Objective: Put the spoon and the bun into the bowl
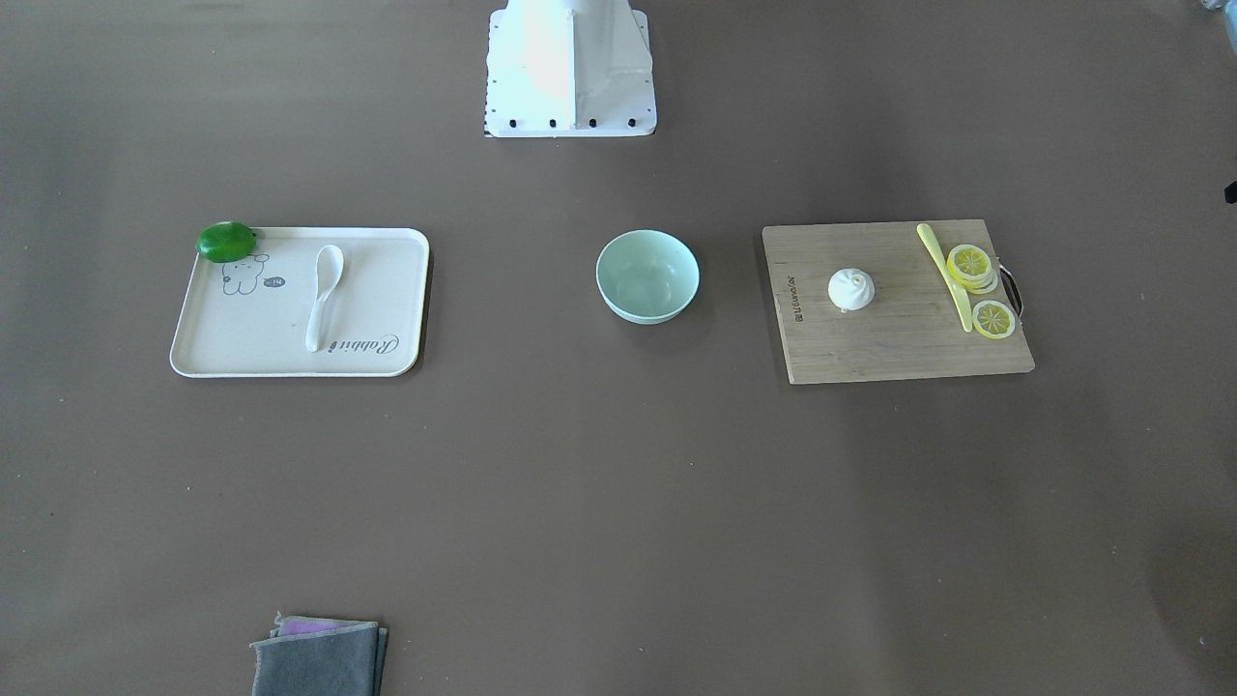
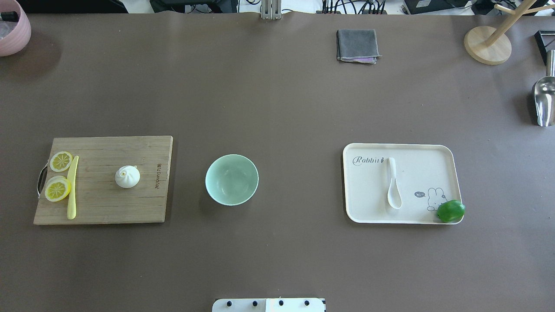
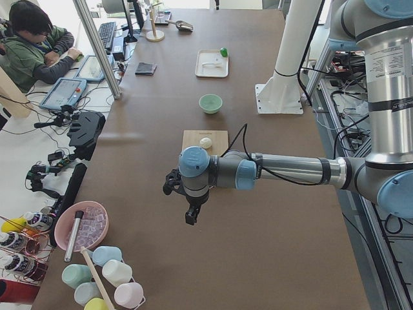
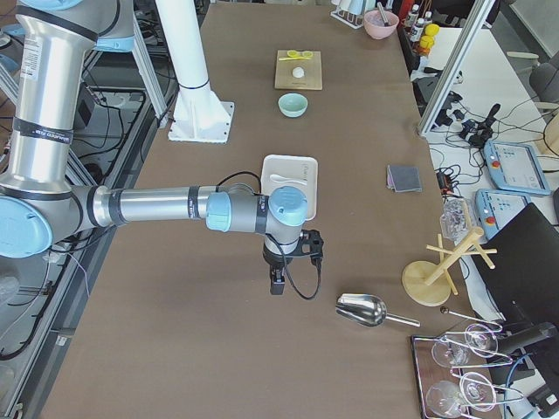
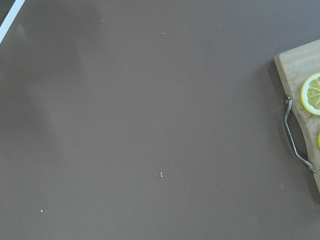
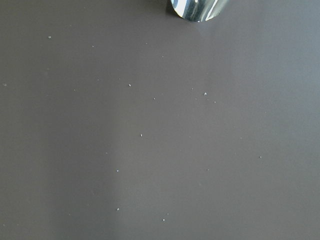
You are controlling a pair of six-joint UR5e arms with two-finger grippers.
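Observation:
The white spoon (image 2: 393, 184) lies on a cream tray (image 2: 433, 151) on the table's right. The white pleated bun (image 2: 127, 177) sits on a wooden cutting board (image 2: 99, 208) on the left. The mint-green bowl (image 2: 232, 179) stands empty between them. My left gripper (image 3: 191, 216) shows only in the exterior left view, hanging over bare table beyond the board's outer end. My right gripper (image 4: 276, 285) shows only in the exterior right view, over bare table past the tray. I cannot tell whether either is open or shut.
A green lime (image 2: 450, 211) sits on the tray's corner. Lemon slices (image 2: 57, 189) and a pale-yellow knife (image 2: 72, 188) lie on the board. A grey cloth (image 2: 357, 45), a metal scoop (image 2: 544, 102), a wooden stand (image 2: 488, 43) and a pink bowl (image 2: 13, 30) are at the table's edges.

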